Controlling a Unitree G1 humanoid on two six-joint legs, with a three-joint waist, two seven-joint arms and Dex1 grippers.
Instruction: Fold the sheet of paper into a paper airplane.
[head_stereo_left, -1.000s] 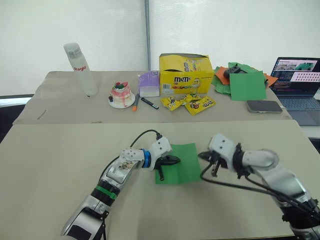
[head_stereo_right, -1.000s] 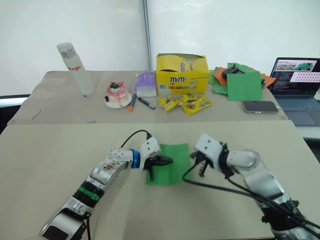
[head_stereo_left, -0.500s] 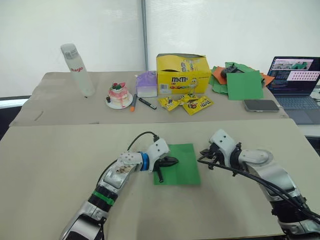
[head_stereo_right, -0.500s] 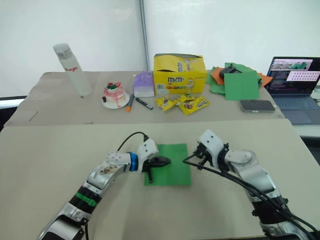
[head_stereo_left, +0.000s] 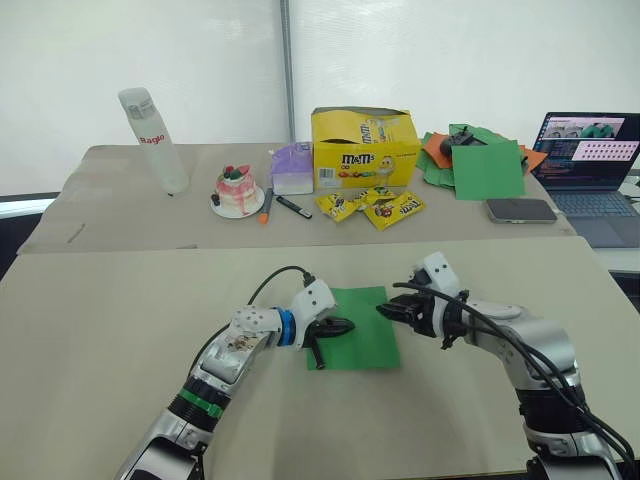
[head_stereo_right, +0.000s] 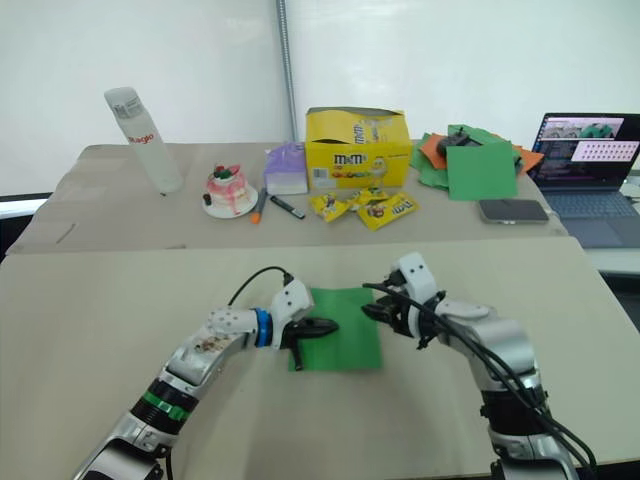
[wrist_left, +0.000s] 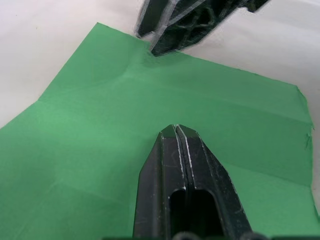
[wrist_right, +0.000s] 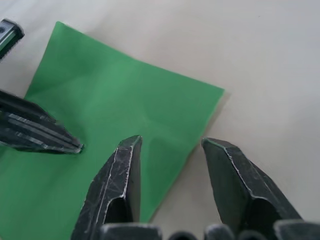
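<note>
The sheet of paper (head_stereo_left: 360, 335) lies flat on the near table, bright green with faint creases (wrist_left: 100, 125). My left gripper (head_stereo_left: 346, 325) is shut, and its tips rest on the paper's left part, as the left wrist view also shows (wrist_left: 176, 128). My right gripper (head_stereo_left: 384, 312) is open and points left at the paper's far right corner. In the right wrist view one of its fingers (wrist_right: 120, 175) is over the paper (wrist_right: 115, 100) and the other is over bare table beyond the edge. No paper airplane shape is visible.
On the far table stand a clear bottle (head_stereo_left: 150, 140), a small cake on a plate (head_stereo_left: 238, 190), a yellow candy box (head_stereo_left: 365, 148), candy bags (head_stereo_left: 385, 205), a pile of orange and green papers (head_stereo_left: 480, 160), a phone (head_stereo_left: 525, 209) and a laptop (head_stereo_left: 590, 160).
My right gripper has swung left and now points at the paper's right corner, its fingers astride the edge. The left gripper has stayed on the paper.
</note>
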